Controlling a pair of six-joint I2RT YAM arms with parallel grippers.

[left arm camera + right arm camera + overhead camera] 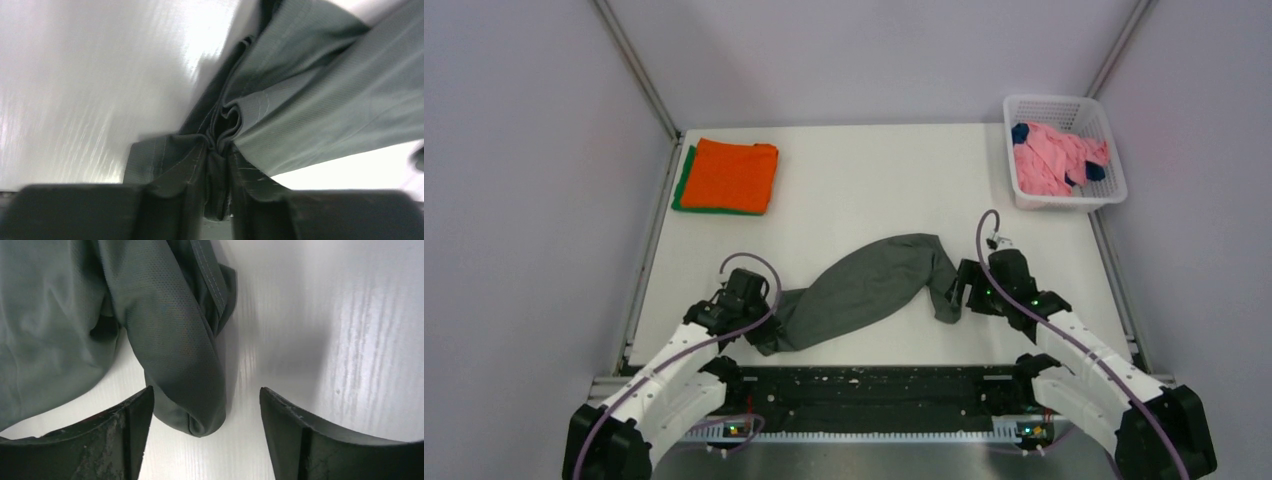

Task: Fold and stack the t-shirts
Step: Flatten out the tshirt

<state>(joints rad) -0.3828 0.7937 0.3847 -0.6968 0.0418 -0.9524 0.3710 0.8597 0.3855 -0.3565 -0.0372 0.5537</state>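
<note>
A dark olive-grey t-shirt [864, 285] lies bunched in a long strip across the near middle of the white table [874, 190]. My left gripper [762, 312] is at its left end and is shut on a gathered fold of the t-shirt [310, 115], which is pinched between the fingers of the gripper [218, 165]. My right gripper [961, 290] stands open at the strip's right end. The rounded tip of the t-shirt [165, 340] lies between the jaws of that gripper [206, 392], next to the left finger. Orange [732, 172] and green [682, 188] t-shirts lie folded and stacked at the far left.
A white lattice basket [1106, 196] at the far right corner holds a pink t-shirt [1049, 160] and a navy one [1021, 132]. Metal frame posts rise at both far corners. A black rail [874, 385] runs along the near edge between the arm bases.
</note>
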